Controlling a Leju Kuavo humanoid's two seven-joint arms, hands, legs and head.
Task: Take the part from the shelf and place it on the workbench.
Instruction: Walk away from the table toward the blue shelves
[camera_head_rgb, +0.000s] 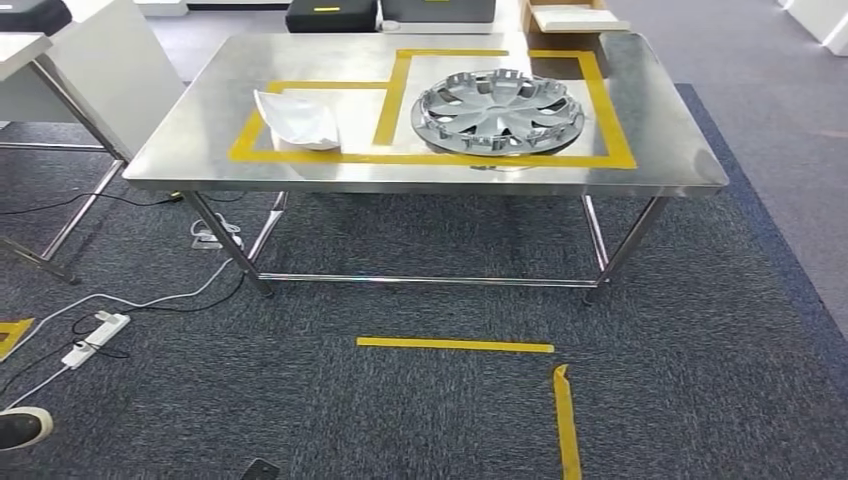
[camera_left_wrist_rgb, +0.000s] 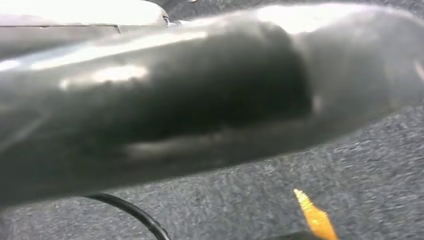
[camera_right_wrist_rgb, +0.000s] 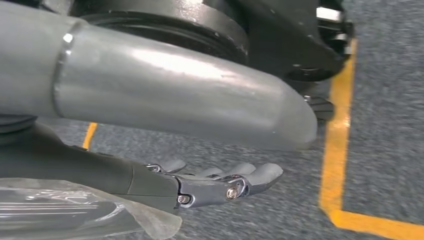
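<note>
The right hand (camera_right_wrist_rgb: 220, 182) hangs low over the carpet, fingers stretched out nearly straight and side by side, holding nothing, a crinkled clear plastic film (camera_right_wrist_rgb: 75, 212) lying along the wrist beside it. The left hand I cannot make out: the left wrist view is a blur of dark, glossy curved surface close to the lens, so whether its fingers are spread or curled I cannot tell. Moving outward, the grey-blue carpet (camera_head_rgb: 700, 380) carries two yellow tape strips (camera_head_rgb: 455, 345) just ahead, one lying crosswise and one running back toward the robot, nearly meeting at a corner. Beyond them stands one steel workbench (camera_head_rgb: 160, 150), its top marked with yellow tape outlines forming two boxes. In the right-hand box sits one silver wheel cover (camera_head_rgb: 497, 110), lying flat, spokes up. In the left-hand box rests one white moulded part (camera_head_rgb: 297, 120), well apart from the wheel cover. Off to the left on the floor lie two white power strips (camera_head_rgb: 95, 338) with cables trailing, a dark shoe (camera_head_rgb: 22, 428) shows at the picture's edge, and a white table (camera_head_rgb: 60, 60) stands beside the bench.
</note>
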